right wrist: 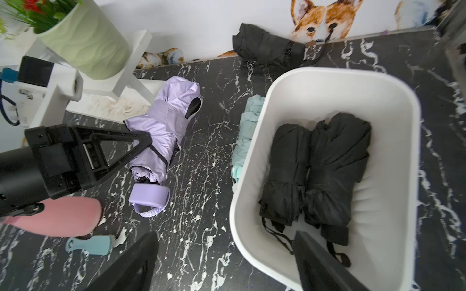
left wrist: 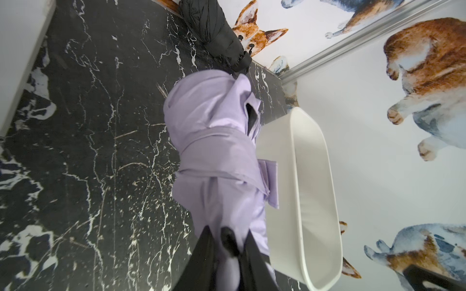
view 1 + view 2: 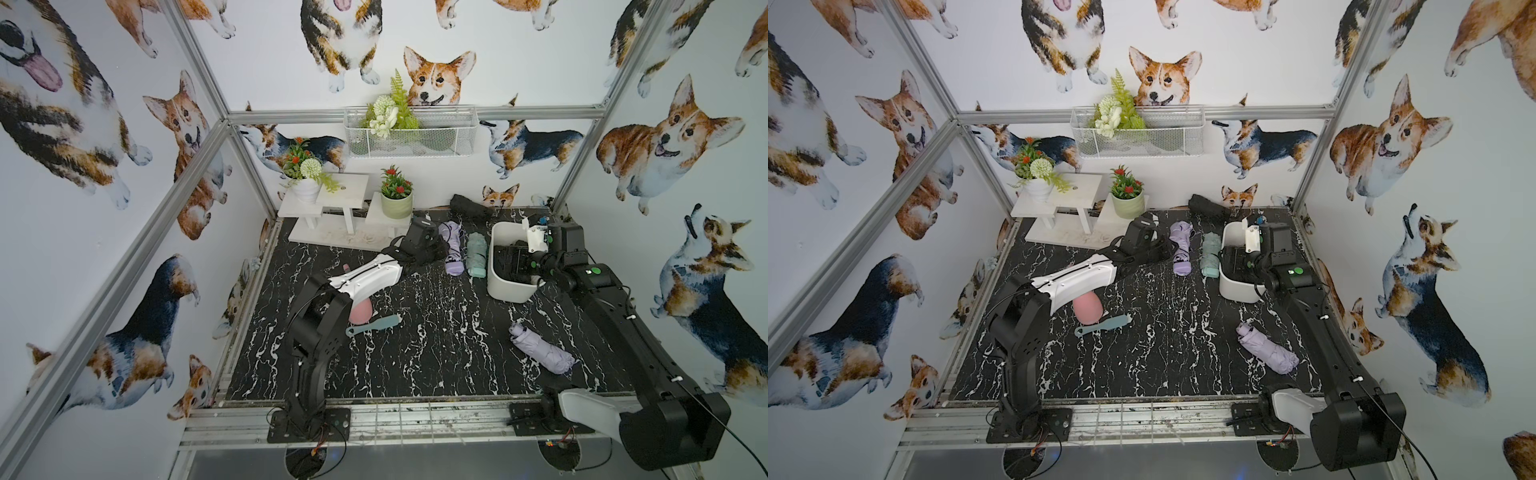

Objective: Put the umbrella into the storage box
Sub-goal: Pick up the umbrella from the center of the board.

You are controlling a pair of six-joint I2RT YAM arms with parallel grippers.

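Left jaws pinch purple umbrella, above surface, upper middle in both top views, just left of mint umbrella. Storage box right of that, two black umbrellas inside. Right jaws wide, empty, over box. Best: lift over mint one and rim, lay lengthwise.

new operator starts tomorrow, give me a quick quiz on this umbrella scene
1. True or false: the storage box is empty.
2. How many black umbrellas lie in it? A one, B two, C three.
3. What is the left claw shut on?
Key: 1 false. 2 B. 3 the lilac umbrella beside the mint umbrella.
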